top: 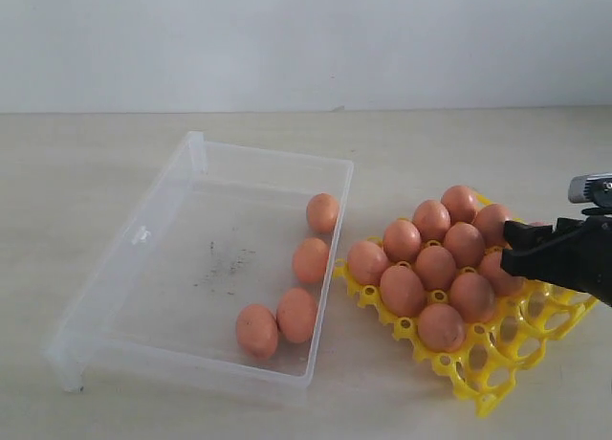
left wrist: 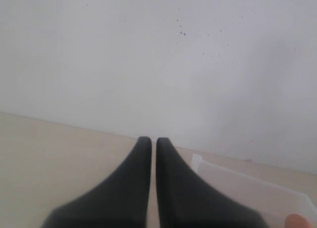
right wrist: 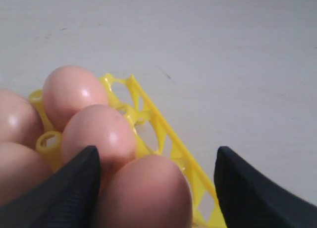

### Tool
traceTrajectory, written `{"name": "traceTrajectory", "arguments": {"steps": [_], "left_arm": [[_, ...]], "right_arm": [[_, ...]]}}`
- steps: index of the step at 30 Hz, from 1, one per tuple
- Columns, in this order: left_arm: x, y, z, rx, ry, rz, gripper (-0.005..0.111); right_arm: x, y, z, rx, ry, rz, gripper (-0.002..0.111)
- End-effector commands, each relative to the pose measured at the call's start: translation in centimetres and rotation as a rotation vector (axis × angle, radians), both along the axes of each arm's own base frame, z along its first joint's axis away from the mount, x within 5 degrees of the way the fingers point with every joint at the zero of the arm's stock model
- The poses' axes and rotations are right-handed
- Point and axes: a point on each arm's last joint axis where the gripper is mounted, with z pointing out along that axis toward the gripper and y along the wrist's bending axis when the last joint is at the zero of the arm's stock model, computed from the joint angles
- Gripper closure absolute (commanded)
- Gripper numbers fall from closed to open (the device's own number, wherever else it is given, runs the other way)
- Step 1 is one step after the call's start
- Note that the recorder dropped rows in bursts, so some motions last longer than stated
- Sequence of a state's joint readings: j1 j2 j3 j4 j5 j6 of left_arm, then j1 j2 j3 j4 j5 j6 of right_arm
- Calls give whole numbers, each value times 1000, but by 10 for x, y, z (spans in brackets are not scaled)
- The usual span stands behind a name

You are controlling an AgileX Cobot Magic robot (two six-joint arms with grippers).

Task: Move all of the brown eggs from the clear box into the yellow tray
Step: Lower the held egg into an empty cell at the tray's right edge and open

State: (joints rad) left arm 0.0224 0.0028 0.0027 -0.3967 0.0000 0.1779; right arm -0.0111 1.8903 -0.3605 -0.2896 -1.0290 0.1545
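1. The yellow tray (top: 485, 387) is set nearest the exterior camera, on the right of the table (top: 96, 163). Twelve brown eggs (top: 435, 267) can be counted in its cups, and the cups along its near right edge are seen unfilled.
2. The right gripper (top: 509, 249) is held over the tray's right side, where one egg is partly covered by it.
3. In the right wrist view its jaws are spread wide on either side of one of the brown eggs (right wrist: 143, 193) seated in the tray. One jaw is well apart from the shell, so nothing is grasped.
4. The clear box (top: 191, 368) is placed just beside the tray, on its left. Four eggs are lined along the wall nearer the tray, and dark smudges (top: 225, 263) are marked on its floor.
5. The left gripper (left wrist: 153, 141) is shown only by its own wrist camera, its jaws pressed almost together on nothing.
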Motion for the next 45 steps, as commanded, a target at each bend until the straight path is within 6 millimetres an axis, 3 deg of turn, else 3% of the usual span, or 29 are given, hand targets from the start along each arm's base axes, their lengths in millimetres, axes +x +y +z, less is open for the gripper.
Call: {"name": "traceTrajectory", "arguments": {"steps": [1, 6, 17, 19, 24, 31, 45], "left_arm": [[0, 0, 1, 4, -5, -7, 103], [0, 0, 1, 4, -5, -7, 103], [0, 0, 1, 4, -5, -7, 103], [0, 0, 1, 4, -5, -7, 103], [0, 0, 1, 4, -5, -7, 103], [0, 0, 1, 4, -5, -7, 103], [0, 0, 1, 4, -5, -7, 103]], "right_arm": [[-2, 2, -4, -25, 27, 41, 46], [0, 3, 5, -17, -27, 42, 46], [-6, 4, 55, -8, -115, 47, 47], [-11, 3, 61, 9, -65, 35, 56], [-28, -1, 53, 54, 235, -51, 108], [-30, 6, 56, 112, 229, 18, 107], [-28, 2, 56, 47, 213, 3, 107]]}}
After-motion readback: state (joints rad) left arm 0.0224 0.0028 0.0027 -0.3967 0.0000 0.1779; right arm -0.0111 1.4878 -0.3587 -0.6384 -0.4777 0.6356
